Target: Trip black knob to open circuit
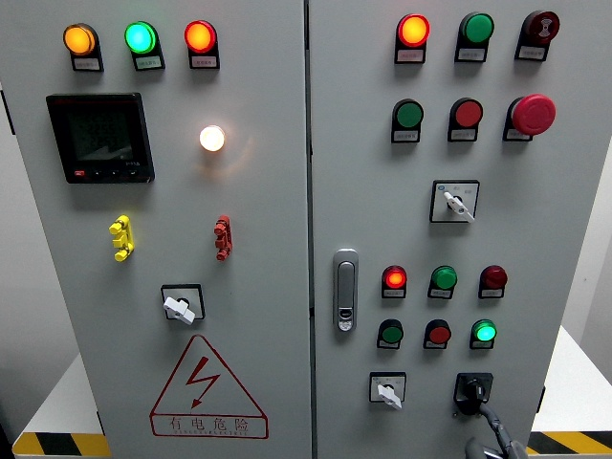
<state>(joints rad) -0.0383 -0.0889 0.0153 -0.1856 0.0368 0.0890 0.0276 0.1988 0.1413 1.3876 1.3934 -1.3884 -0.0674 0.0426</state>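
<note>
While the control cabinet point(287, 239) is lit, the black knob point(472, 389) is being touched by a right hand point(495, 435) finger; its grip cannot be told.

One head camera faces the grey control cabinet point(287, 191) straight on, close; the right hand point(492, 442) enters bottom right.

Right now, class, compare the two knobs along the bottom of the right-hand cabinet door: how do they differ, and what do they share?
The left knob is white; the right knob is black. The white knob's handle points down toward the right, while the black knob's handle direction is hard to read. Nothing touches the white knob, whereas the right hand reaches up to the black knob from below. Both sit on square plates at the same height.
</note>
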